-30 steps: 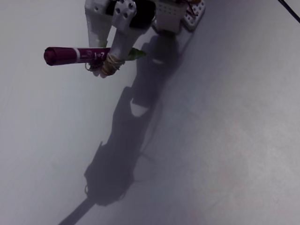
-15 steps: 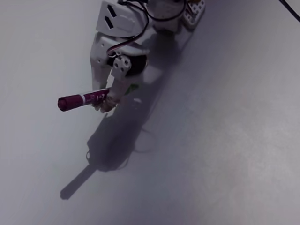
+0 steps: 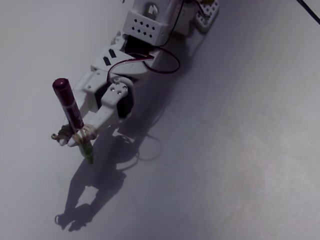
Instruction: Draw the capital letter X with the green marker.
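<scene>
The green marker (image 3: 74, 116) stands nearly upright in the fixed view, dark purple rear end up, green tip (image 3: 89, 159) down at the white surface. My gripper (image 3: 75, 137) is shut on the marker around its middle, where rubber bands wrap the fingers and the pen. The white arm (image 3: 145, 30) reaches in from the top centre. No drawn line shows on the surface.
The white table surface (image 3: 225, 150) spreads all around. The arm's dark shadow (image 3: 95, 190) falls below the gripper. A black cable (image 3: 165, 60) loops beside the arm, and another cable (image 3: 310, 11) crosses the top right corner.
</scene>
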Controlling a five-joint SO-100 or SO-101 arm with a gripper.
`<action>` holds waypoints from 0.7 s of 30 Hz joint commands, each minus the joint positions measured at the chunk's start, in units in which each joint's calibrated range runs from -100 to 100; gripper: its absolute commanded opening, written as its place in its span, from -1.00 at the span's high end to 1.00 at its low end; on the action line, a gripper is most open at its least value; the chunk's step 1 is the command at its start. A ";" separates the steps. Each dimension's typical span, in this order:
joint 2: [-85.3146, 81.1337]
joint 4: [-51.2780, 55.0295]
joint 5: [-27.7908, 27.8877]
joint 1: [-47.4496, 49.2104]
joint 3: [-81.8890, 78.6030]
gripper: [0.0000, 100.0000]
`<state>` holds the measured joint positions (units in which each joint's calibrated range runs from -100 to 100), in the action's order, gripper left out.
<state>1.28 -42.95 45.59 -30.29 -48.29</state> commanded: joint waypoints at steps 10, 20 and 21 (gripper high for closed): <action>21.49 -9.49 0.20 -4.51 9.27 1.00; 30.67 -10.63 -0.24 -2.70 17.71 1.00; 30.99 -10.63 -0.24 -2.70 17.36 1.00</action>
<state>32.25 -52.58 45.69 -32.87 -32.98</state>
